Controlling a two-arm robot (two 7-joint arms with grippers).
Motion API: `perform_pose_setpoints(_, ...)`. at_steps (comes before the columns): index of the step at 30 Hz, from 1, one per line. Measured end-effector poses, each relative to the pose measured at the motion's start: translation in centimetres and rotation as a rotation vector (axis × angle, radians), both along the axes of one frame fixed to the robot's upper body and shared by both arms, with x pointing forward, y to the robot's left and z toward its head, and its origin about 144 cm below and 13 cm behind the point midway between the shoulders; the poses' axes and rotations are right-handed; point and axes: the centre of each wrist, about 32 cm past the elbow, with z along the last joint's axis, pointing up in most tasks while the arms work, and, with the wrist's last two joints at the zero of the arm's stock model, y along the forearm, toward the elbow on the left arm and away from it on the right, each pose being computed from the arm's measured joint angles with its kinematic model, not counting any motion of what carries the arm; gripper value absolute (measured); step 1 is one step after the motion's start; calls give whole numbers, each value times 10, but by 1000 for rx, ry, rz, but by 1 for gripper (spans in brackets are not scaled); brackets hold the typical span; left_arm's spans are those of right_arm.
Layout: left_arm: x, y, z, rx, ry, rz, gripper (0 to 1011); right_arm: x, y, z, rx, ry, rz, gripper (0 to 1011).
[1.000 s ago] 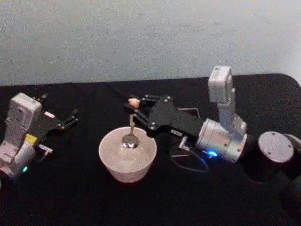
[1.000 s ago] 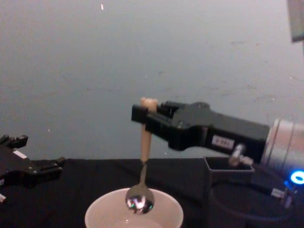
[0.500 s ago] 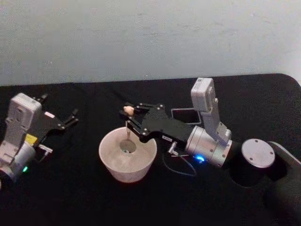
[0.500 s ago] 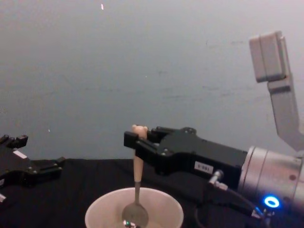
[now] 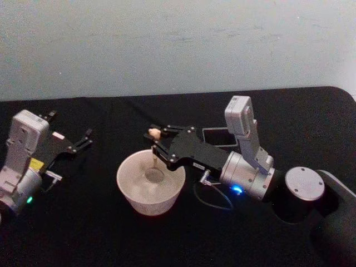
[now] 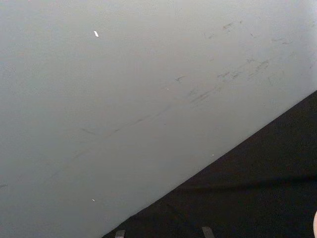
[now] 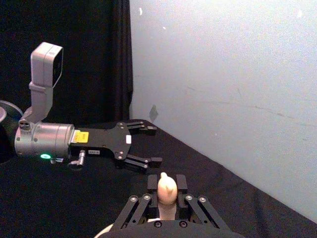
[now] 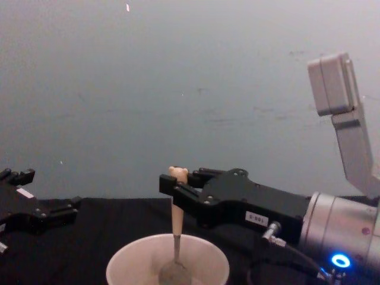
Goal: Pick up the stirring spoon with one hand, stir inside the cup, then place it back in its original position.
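On black bench [image 5: 83,233], pinching stirring spoon [image 8: 176,227] below its knob in right hand [image 8: 173,185], bowl sunk inside cup [image 5: 150,200]; left hand [image 5: 71,125] parked apart, spread open.

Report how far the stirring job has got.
Done: the right hand grips the stirring spoon, out of the dark grey holder. In hand: the spoon hangs upright, its bowl down inside the cup. Left: finish stirring, then put it back in the holder. The left hand sits parked, open, at the left.

Qty: 1 stirring spoon [image 5: 154,133], 1 cup [image 5: 143,203], 1 holder [image 5: 218,137], 2 grippers [image 5: 71,123] [image 5: 157,142].
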Motion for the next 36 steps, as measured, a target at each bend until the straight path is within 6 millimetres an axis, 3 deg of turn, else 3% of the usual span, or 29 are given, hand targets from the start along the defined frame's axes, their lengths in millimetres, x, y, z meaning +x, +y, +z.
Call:
perform_pose_setpoints(11, 0, 0, 0, 0, 0, 0, 1001, -9, -15, 2, -7, 0, -18, 214)
perform_pose_setpoints(20, 0, 0, 0, 0, 0, 0, 1001, -28, -24, 3, 0, 29, 17, 214)
perform_pose_setpoints(28, 0, 0, 0, 0, 0, 0, 1001, -37, -16, 2, 8, 49, 74, 214)
perform_pose_setpoints(36, 0, 0, 0, 0, 0, 0, 1001, -31, -2, 2, 19, 49, 95, 214)
